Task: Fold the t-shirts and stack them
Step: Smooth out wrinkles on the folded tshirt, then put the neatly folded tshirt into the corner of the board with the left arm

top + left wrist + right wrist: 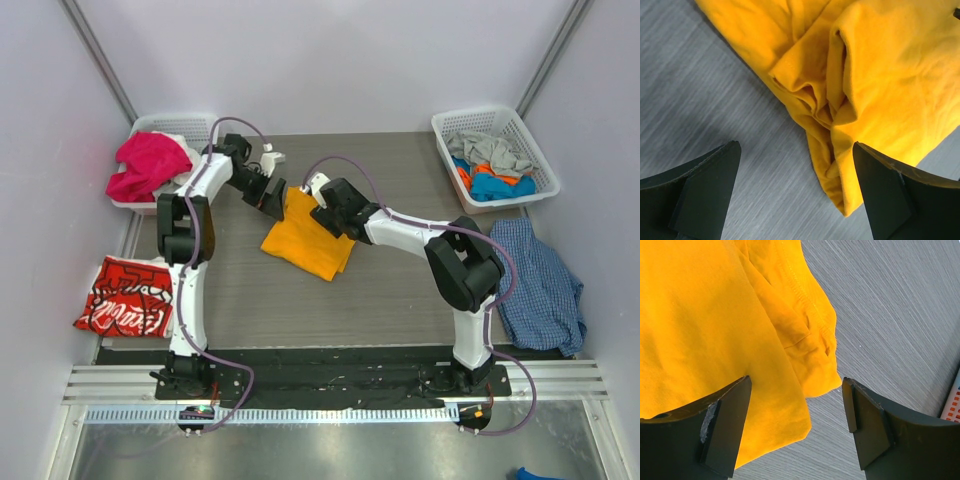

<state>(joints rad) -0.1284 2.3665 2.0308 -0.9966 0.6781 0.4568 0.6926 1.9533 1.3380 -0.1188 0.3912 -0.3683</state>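
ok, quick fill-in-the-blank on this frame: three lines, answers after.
1. The left gripper has its jaws ____ over an edge of the orange-yellow t-shirt.
2. The red t-shirt with white lettering lies at the ____-hand edge of the table.
3. The checked blue shirt lies at its ____-hand edge.
Missing: open; left; right.

One t-shirt (305, 243) lies centred on the table (400, 290), another t-shirt (128, 297) at its left edge.
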